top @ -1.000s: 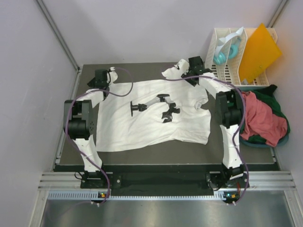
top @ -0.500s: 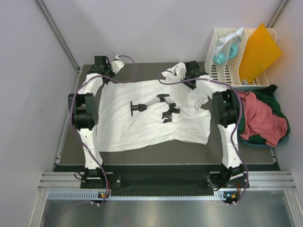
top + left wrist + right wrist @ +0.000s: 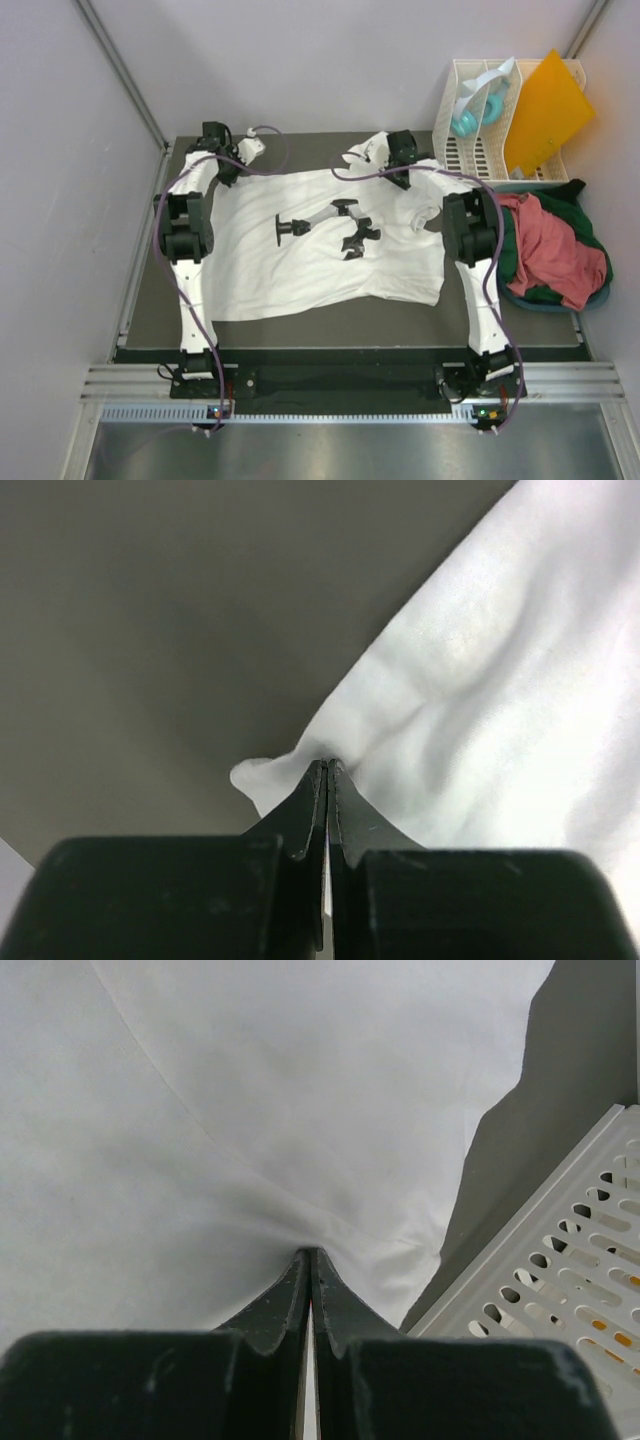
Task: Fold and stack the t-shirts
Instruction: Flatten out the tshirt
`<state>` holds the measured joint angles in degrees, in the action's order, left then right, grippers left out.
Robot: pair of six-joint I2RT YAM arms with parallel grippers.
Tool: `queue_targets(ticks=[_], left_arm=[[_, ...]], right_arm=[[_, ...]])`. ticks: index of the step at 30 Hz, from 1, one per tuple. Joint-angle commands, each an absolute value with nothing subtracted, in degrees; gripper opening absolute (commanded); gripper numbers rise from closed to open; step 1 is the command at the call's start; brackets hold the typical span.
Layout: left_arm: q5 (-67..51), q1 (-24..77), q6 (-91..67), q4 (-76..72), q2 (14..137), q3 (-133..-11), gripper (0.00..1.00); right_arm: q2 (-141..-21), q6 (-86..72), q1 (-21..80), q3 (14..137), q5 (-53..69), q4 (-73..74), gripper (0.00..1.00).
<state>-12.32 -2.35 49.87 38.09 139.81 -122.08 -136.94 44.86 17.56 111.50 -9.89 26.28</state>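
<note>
While left gripper [image 3: 327, 765], right gripper [image 3: 309, 1252] pinch white t-shirt [image 3: 300, 275]

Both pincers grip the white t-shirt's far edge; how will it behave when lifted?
Probably floppy: the white t-shirt puckers into soft folds where the left pincer and right pincer pinch it, so it should sag between them. Likely light for its size: the cloth looks thin and lies wrinkled on the table. Its near half may drag along as it rises.

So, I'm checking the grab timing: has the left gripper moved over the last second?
Yes. The left gripper has moved down and inward, toward the right gripper, and is now shut on the white t-shirt.
</note>
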Motion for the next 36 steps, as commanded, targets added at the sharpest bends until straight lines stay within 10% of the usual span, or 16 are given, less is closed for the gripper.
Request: queue_targets(ticks=[1,27,36], left_arm=[[-7.94,-2.72,49.92,37.11,142.38,-123.58,0.0],[26.36,-0.35,46.76,-2.81,133.53,-109.34,0.0],[18.57,-0.18,43.94,6.3,116.22,-106.35,0.04]], right_arm=[[-139.66,44.65,18.02,113.9,-10.11,26.89,0.0],[-134.74,43.24,18.37,107.84,-14.5,21.64,0.0],[-121.74,40.6,18.72,106.0,-12.14,19.24,0.46]])
